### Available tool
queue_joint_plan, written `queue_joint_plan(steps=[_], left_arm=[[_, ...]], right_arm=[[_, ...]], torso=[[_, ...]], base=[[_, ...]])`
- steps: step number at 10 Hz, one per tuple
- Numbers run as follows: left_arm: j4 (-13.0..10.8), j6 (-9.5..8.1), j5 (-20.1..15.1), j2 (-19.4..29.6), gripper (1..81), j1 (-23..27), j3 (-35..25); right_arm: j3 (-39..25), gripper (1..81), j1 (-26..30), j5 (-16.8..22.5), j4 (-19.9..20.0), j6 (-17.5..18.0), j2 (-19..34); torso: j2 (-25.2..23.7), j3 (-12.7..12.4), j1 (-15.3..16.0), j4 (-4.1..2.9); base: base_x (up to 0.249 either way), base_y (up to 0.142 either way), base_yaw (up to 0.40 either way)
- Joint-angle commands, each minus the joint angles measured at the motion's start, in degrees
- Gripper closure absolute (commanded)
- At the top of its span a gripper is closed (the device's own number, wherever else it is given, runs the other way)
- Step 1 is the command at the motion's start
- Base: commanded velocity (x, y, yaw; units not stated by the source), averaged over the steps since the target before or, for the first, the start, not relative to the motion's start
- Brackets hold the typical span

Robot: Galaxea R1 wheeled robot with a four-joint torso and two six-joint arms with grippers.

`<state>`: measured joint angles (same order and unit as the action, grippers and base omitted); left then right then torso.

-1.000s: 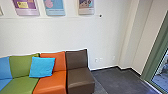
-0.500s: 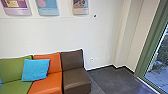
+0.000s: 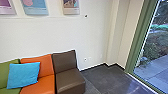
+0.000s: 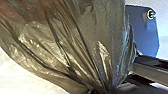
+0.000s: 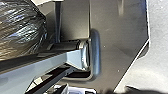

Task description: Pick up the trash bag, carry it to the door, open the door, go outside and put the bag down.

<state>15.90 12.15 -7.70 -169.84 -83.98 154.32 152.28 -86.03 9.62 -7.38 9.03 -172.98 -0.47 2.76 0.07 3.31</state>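
Left gripper: open or closed, I cannot tell; folds drawn tight beside this wrist suggest that it bears the bag.
Right gripper: I cannot tell how far open it is or if it holds anything.
Trash bag (image 4: 67, 45): close up at the left wrist; its shiny side shows in the right wrist view too.
Long axis: folds fan from 1 tight neck (image 4: 101, 86) into the full body.
Nearer arm: of the 2, the left, judging by the neck.
Green frame (image 3: 140, 35): slants down the right of the head view, glass (image 3: 156, 50) beside it, paving (image 3: 153, 68) beyond.
Brown seat (image 3: 70, 81): lower middle of the head view, short of the frame.
Relation that counts: outdoors lies rightward, so the bulging bag probably needs room there.
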Motion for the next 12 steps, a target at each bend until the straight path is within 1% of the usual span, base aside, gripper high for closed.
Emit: queue_joint_plan(steps=[1,12], left_arm=[[-0.25,0.41,-4.07,0.29,81.1,2.81,-0.07],[-0.25,0.41,-3.98,0.2,81.1,2.81,-0.07]], right_arm=[[-0.33,1.0,2.83,3.74,-0.18,-0.16,-0.11],[-0.51,1.0,2.74,3.74,-0.18,-0.16,-0.2]], torso=[[0.0,0.0,0.0,0.0],[0.0,0.0,0.0,0.0]], base=[[0.0,0.0,-0.253],[0.0,0.0,-0.256]])
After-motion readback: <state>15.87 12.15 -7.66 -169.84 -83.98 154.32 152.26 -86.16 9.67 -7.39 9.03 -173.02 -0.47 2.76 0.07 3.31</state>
